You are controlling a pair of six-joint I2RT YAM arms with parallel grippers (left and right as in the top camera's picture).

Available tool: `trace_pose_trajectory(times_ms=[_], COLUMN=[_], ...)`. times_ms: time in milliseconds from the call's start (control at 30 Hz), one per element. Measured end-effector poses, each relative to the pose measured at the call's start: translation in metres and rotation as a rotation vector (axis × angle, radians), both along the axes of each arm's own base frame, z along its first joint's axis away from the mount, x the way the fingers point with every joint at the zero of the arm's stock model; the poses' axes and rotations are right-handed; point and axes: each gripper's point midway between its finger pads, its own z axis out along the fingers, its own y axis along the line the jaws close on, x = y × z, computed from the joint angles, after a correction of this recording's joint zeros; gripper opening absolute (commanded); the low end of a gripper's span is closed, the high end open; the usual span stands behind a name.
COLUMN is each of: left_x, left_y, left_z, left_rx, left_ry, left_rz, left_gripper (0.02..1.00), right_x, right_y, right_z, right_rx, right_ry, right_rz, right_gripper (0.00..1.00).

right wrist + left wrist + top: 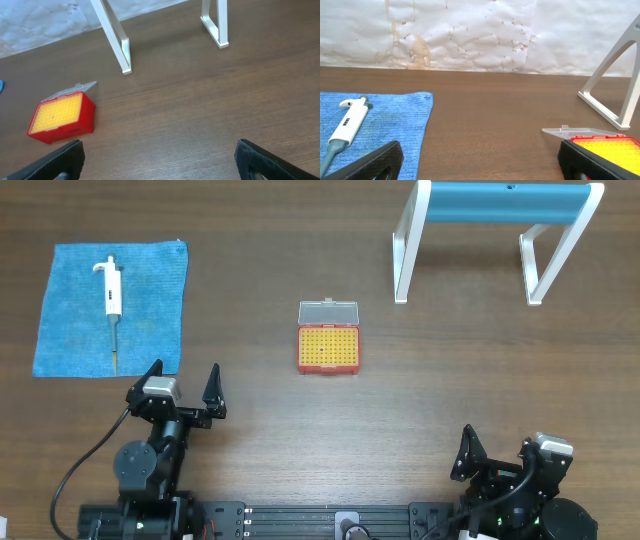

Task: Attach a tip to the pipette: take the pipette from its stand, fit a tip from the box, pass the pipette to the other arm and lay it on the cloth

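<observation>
Nearest, the left end effector and the right end effector, two in all, both spread and empty. One white plastic pipette lies on one blue cloth at the wooden table's left. Its long axis runs near-to-far, narrow end toward the arms. Mid-table is one red box of yellow tips. Farthest is one white-and-blue stand.

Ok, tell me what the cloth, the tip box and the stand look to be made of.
Cloth: soft blue fabric, likely microfibre; matte, fuzzy surface. Tip box: plastic, it seems; glossy red shell, yellow insert, clear hinged lid. Stand: white legs and blue bar, smooth and painted-looking; metal or rigid plastic, can't tell which.
</observation>
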Motion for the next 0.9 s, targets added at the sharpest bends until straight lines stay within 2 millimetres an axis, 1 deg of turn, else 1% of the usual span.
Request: trace_pose_trajectory(times_ms=[467,567,600,633,667,700,733,767,800,833,867,900], left_x=[0.000,0.000,0.000,0.000,0.000,0.000,0.000,0.000,0.000,0.000,0.000,0.000], left_y=[0.000,0.000,0.000,0.000,0.000,0.001,0.001,0.001,0.001,0.001,0.001,0.001], left_z=[0.000,0.000,0.000,0.000,0.001,0.000,0.000,0.001,0.000,0.001,0.001,0.001], left_rx=[0.000,0.000,0.000,0.000,0.001,0.000,0.001,0.000,0.000,0.000,0.000,0.000], left_ry=[0.000,0.000,-0.002,-0.002,-0.005,-0.003,-0.005,-0.005,-0.005,-0.005,-0.005,-0.005], left_rz=[0.000,0.000,0.000,0.000,0.001,0.003,0.003,0.003,0.003,0.003,0.003,0.003], left_gripper=[0.998,0.996,0.998,0.998,0.996,0.998,0.996,0.996,0.998,0.998,0.996,0.996], right_x=[0.001,0.025,0.044,0.066,0.086,0.095,0.104,0.112,0.116,0.118,0.118,0.119], right_y=[-0.001,-0.006,-0.008,-0.008,0.002,0.009,0.016,0.021,0.021,0.020,0.019,0.018], right_z=[0.002,0.032,0.048,0.073,0.078,0.071,0.053,0.022,0.005,-0.003,-0.002,-0.007], right_rx=[-0.006,-0.056,-0.092,-0.162,-0.228,-0.264,-0.294,-0.306,-0.316,-0.341,-0.363,-0.381], right_ry=[-0.009,-0.173,-0.285,-0.475,-0.626,-0.704,-0.744,-0.697,-0.658,-0.631,-0.635,-0.611], right_rz=[-0.002,0.013,0.031,0.071,0.140,0.179,0.213,0.243,0.249,0.248,0.243,0.244], right_gripper=[0.969,0.969,0.969,0.969,0.969,0.972,0.974,0.974,0.974,0.974,0.972,0.974])
